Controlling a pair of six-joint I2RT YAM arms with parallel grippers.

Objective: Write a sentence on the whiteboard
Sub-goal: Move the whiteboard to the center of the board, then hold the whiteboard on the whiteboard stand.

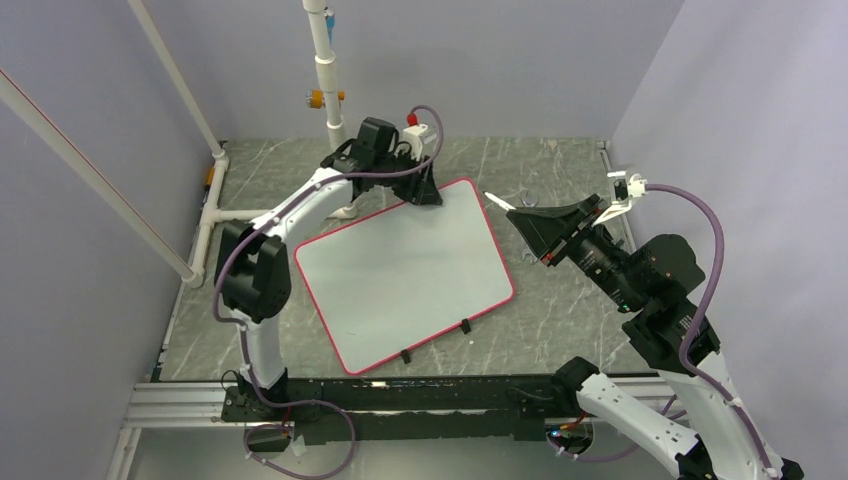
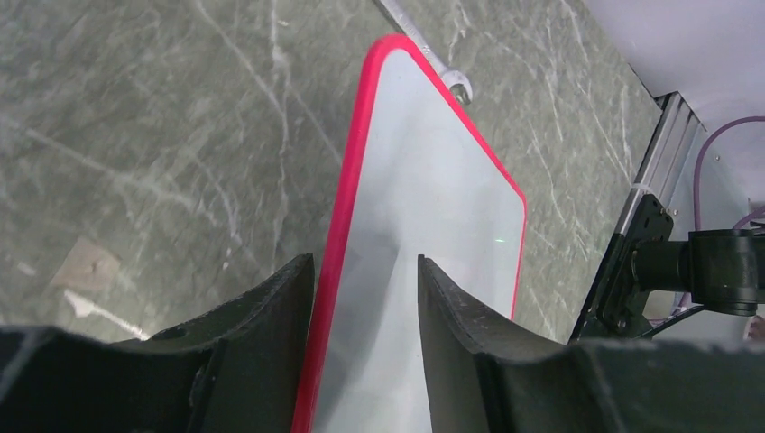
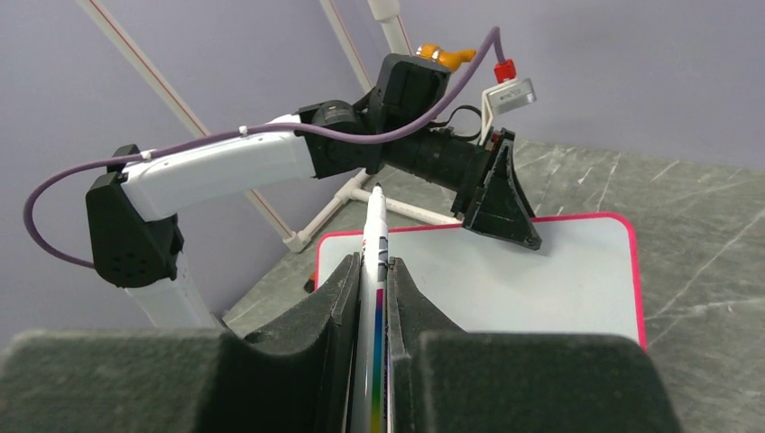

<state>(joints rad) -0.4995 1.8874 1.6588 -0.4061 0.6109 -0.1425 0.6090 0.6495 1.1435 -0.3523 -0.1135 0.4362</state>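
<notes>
At the table's 12 o'clock, our left gripper (image 1: 425,192) sits at the 12 o'clock corner of the large flat white rectangular whiteboard with a thin red rim (image 1: 400,270). Its jaws are partly open and straddle that rim, not pinching it. The board stands tilted mid-table, skewed, its face plain white. Off the board's 2 o'clock corner, our right gripper (image 1: 520,215) is pinched narrow on a slim white marker pen (image 1: 497,199), whose tip points to 10 o'clock.

We see a grey-green marbled tabletop (image 1: 560,310), lilac walls (image 1: 500,60), and white plastic pipes (image 1: 325,70) at 10 o'clock.

The left wrist view makes out a silvery metal spanner (image 2: 419,41) just beside the board's corner. The right wrist view alone shows the pen's rainbow stripe.
</notes>
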